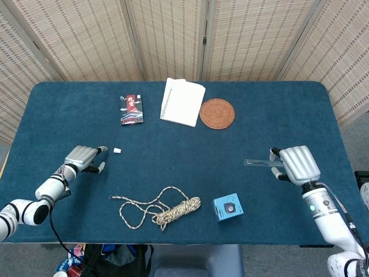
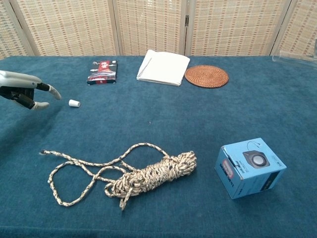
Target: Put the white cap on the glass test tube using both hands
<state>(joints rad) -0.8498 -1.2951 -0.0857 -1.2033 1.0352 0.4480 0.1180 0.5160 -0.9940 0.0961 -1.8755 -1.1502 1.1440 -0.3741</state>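
Note:
The small white cap point(image 1: 117, 150) point(image 2: 74, 103) lies on the blue table, left of centre. My left hand point(image 1: 83, 157) point(image 2: 25, 90) hovers just left of it with fingers apart, its fingertips a short way from the cap and holding nothing. My right hand point(image 1: 297, 164) at the right side holds the clear glass test tube point(image 1: 258, 163) level, its open end pointing left. In the chest view only the tube's end point(image 2: 292, 56) shows at the top right edge.
A coiled rope point(image 1: 161, 210) and a blue box point(image 1: 228, 208) lie near the front edge. At the back sit a dark red packet point(image 1: 131, 109), a white notebook point(image 1: 183, 101) and a round woven coaster point(image 1: 217, 113). Woven screens stand behind the table.

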